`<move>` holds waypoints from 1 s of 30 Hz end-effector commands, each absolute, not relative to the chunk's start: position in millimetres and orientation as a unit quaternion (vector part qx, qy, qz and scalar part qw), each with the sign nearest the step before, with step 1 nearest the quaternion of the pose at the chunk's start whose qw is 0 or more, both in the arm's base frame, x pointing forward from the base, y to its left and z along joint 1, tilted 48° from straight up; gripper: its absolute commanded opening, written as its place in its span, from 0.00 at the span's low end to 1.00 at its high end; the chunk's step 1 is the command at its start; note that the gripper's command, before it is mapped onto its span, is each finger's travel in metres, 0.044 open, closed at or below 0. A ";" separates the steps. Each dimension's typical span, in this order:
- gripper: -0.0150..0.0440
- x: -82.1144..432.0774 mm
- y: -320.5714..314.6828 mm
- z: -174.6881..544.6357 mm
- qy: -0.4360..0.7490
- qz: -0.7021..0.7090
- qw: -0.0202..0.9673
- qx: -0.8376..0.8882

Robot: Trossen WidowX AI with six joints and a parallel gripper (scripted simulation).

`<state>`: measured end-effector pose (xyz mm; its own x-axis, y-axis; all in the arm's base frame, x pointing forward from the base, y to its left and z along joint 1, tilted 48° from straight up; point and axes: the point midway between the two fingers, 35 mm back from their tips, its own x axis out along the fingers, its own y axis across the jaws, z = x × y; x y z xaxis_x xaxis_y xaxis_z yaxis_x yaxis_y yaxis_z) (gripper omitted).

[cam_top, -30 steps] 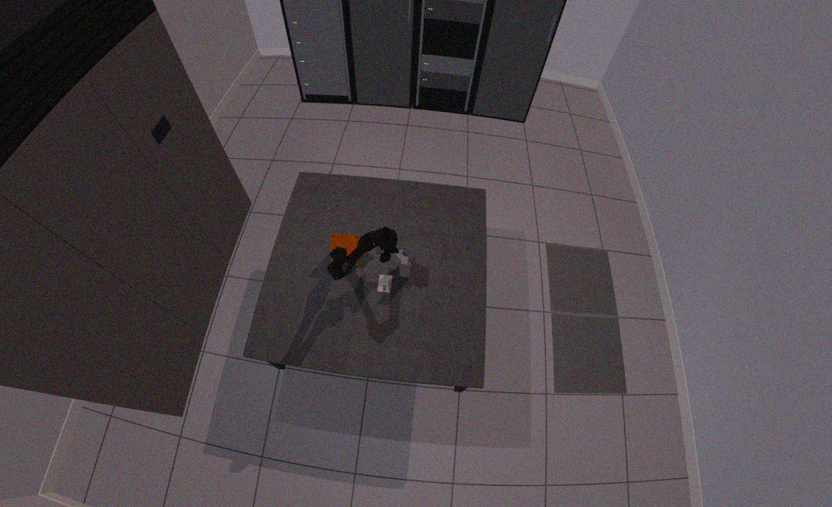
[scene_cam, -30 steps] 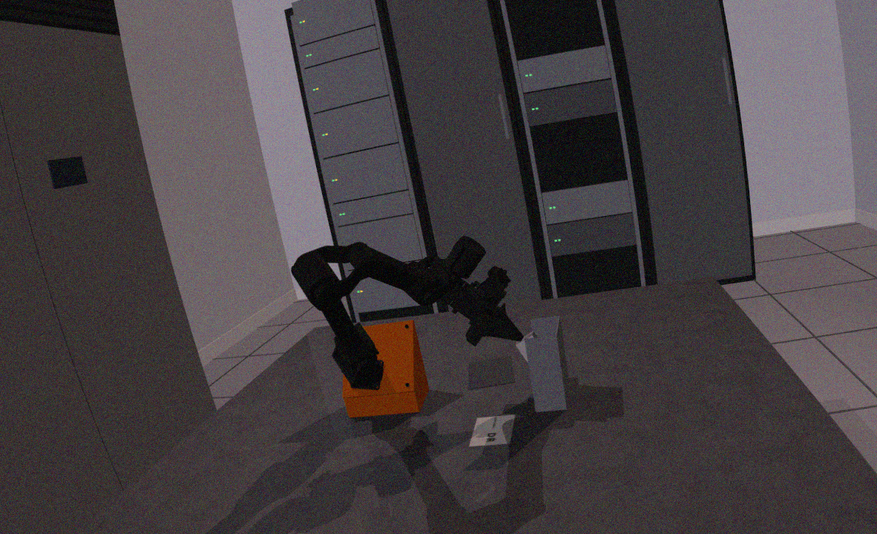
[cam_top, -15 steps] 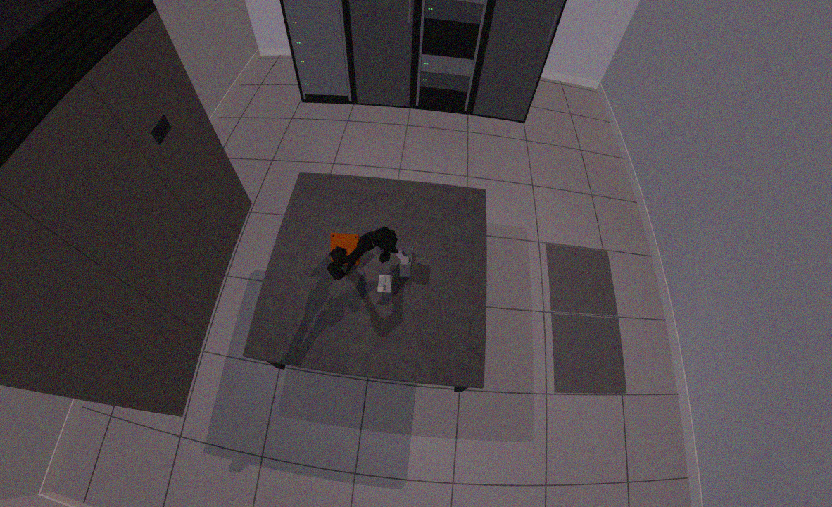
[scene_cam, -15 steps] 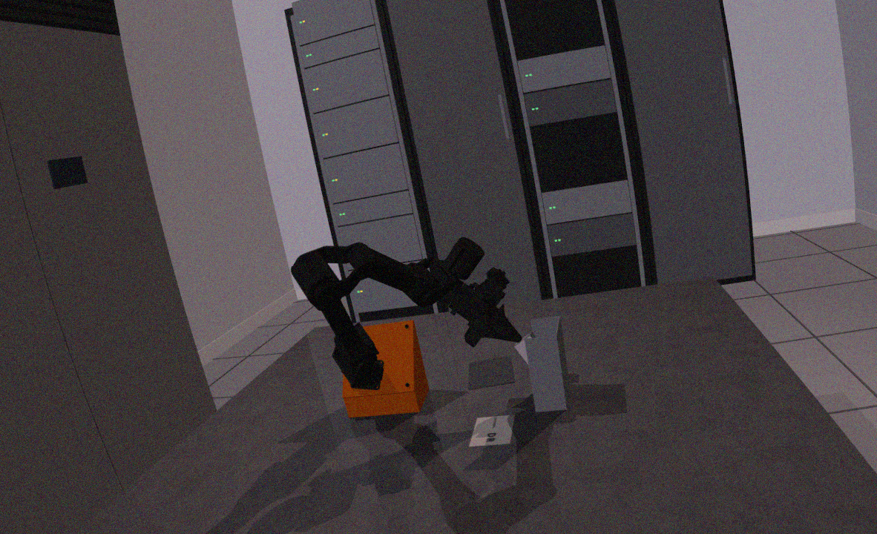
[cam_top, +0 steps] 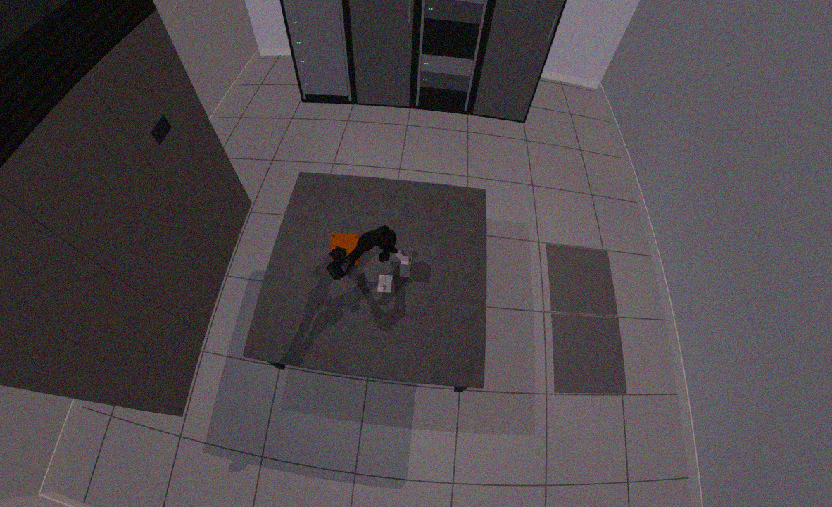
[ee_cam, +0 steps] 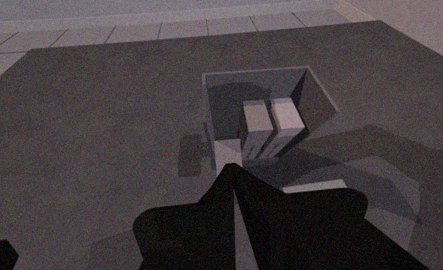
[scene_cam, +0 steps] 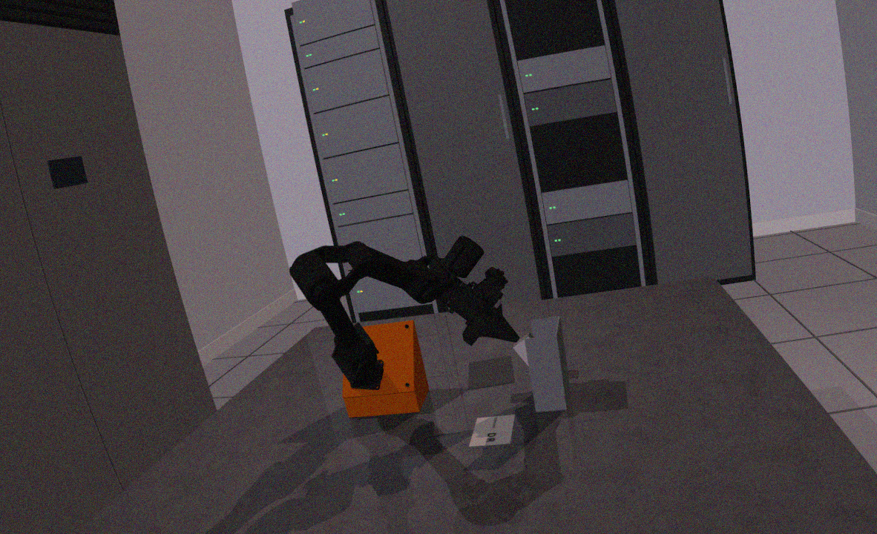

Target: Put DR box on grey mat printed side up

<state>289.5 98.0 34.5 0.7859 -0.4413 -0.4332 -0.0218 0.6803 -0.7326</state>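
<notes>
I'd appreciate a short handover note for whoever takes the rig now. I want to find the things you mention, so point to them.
End effector (cam_top: pixel 398 253) (scene_cam: pixel 517 340) (ee_cam: pixel 230 167): shut, empty, at a tilted box (scene_cam: pixel 522 350) (ee_cam: pixel 227 150); contact unclear.
Bin (cam_top: pixel 404 270) (scene_cam: pixel 548 371) (ee_cam: pixel 256 70): that box leans at one side; two others (ee_cam: pixel 259 116) (ee_cam: pixel 288 114) inside. Codes unreadable.
Done: no box on the mat (cam_top: pixel 374 261) (scene_cam: pixel 491 373).
Left: identify DR, lay it there print up, keep the others standing, back off.

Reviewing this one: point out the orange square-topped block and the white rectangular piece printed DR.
Orange block (cam_top: pixel 344 239) (scene_cam: pixel 396 351): top, exterior; upper face.
White rectangular piece (cam_top: pixel 385 279) (scene_cam: pixel 503 423) (ee_cam: pixel 315 185): top, exterior, wrist; upper face.
</notes>
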 end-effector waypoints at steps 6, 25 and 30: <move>0.25 291.0 100.9 40.2 0.299 -0.125 0.869 -0.375; 0.25 273.0 100.5 37.2 0.301 -0.122 0.867 -0.377; 0.25 273.0 100.5 37.2 0.301 -0.122 0.867 -0.377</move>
<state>272.8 100.3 37.2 0.7884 -0.4389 -0.4310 -0.0151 0.6867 -0.7268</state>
